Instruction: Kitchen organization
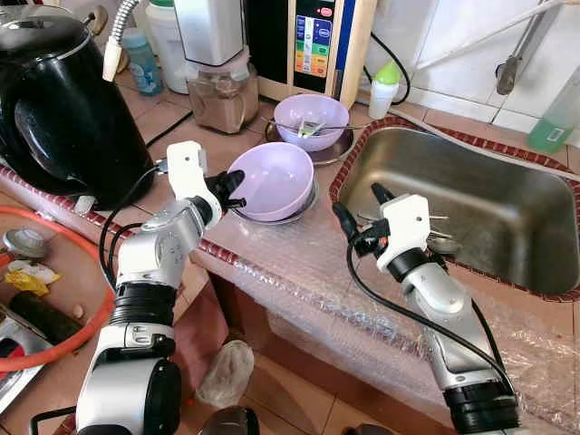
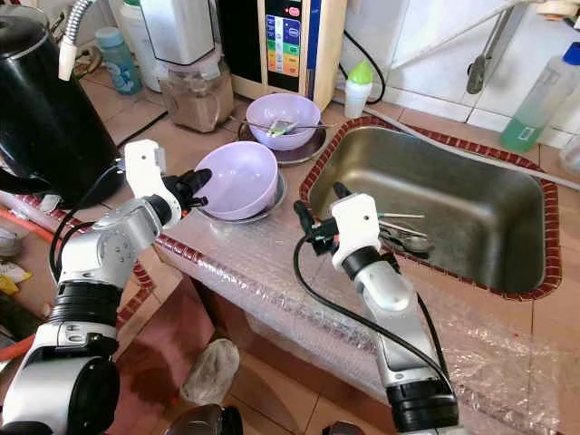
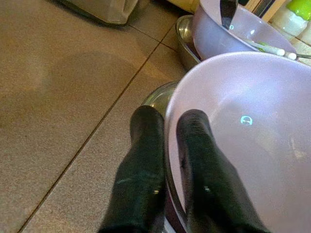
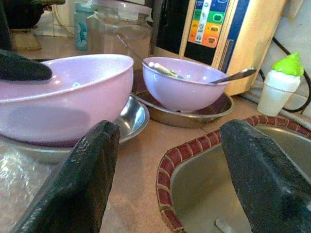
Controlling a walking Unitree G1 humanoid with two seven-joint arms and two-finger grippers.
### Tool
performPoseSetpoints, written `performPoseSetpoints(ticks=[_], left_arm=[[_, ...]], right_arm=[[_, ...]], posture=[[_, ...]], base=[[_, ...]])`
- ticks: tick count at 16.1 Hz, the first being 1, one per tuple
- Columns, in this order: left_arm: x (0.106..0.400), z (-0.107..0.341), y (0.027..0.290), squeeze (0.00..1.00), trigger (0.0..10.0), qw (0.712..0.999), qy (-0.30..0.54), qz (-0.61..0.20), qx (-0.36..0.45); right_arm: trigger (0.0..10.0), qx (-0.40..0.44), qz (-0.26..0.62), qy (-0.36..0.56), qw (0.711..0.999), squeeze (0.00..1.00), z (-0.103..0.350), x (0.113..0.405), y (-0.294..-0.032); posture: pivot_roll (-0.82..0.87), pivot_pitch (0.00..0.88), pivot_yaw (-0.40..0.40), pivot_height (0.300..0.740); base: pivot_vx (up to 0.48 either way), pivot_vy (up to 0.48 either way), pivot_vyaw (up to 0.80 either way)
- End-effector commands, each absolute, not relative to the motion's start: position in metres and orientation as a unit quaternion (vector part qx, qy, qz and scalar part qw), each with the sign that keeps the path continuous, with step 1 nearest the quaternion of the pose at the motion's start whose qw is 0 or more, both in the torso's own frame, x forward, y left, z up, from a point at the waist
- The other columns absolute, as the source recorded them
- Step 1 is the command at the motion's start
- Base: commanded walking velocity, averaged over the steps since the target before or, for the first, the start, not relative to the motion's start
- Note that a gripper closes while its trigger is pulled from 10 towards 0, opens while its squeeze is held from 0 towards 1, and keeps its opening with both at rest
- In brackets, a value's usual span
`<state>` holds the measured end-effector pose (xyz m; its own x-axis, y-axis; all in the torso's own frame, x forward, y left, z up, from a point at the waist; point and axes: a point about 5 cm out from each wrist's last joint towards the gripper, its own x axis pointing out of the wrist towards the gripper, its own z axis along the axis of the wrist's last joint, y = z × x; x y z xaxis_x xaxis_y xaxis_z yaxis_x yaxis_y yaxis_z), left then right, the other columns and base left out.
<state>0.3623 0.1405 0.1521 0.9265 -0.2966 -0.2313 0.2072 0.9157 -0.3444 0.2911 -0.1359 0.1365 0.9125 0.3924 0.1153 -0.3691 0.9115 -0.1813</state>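
A light purple bowl [image 1: 272, 179] sits on a shallow metal plate [image 1: 304, 211] at the middle of the tiled counter. My left gripper [image 1: 233, 192] is shut on its near-left rim; the left wrist view has one finger [image 3: 146, 160] outside the bowl [image 3: 252, 126] and the other inside. A second purple bowl [image 1: 311, 120] holding utensils stands behind it on its own metal plate [image 1: 331, 152]. My right gripper [image 1: 358, 204] hovers open over the counter beside the sink's left rim, holding nothing, its fingers [image 4: 82, 179] pointing toward both bowls.
A steel sink [image 1: 507, 263] with cutlery [image 1: 439, 237] lies to the right. A black kettle [image 1: 63, 100] stands at far left. A blender jar [image 1: 222, 91], a microwave oven [image 1: 317, 41] and a green-capped bottle [image 1: 385, 86] line the back. Bubble wrap [image 1: 299, 272] covers the counter's front edge.
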Motion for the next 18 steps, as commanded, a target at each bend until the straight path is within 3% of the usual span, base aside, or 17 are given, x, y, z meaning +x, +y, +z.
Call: performPoseSetpoints(ticks=[1,7,11,18], left_arm=[[0.361,0.150,0.142,0.00,0.0,0.970,0.143,-0.121,-0.155],[0.362,0.150,0.142,0.00,0.0,0.974,0.139,-0.122,-0.131],[0.362,0.177,0.135,0.00,0.0,0.992,0.011,-0.106,-0.065],[0.355,0.208,0.112,0.00,0.0,0.982,-0.126,-0.136,-0.037]], right_arm=[[10.0,-0.078,0.192,-0.080,0.975,0.00,0.142,0.293,-0.137],[10.0,-0.073,0.185,-0.083,0.976,0.00,0.144,0.294,-0.136],[10.0,0.042,0.129,-0.118,0.984,0.00,0.168,0.301,-0.138],[10.0,0.088,0.146,-0.121,0.978,0.00,0.176,0.314,-0.102]], posture=[[-0.02,0.021,0.026,0.740],[-0.02,0.028,0.035,0.740],[-0.01,0.037,0.040,0.740],[-0.01,0.029,0.020,0.740]], base=[[0.000,0.000,0.00],[0.000,0.000,0.00],[0.000,0.000,0.00],[0.000,0.000,0.00]])
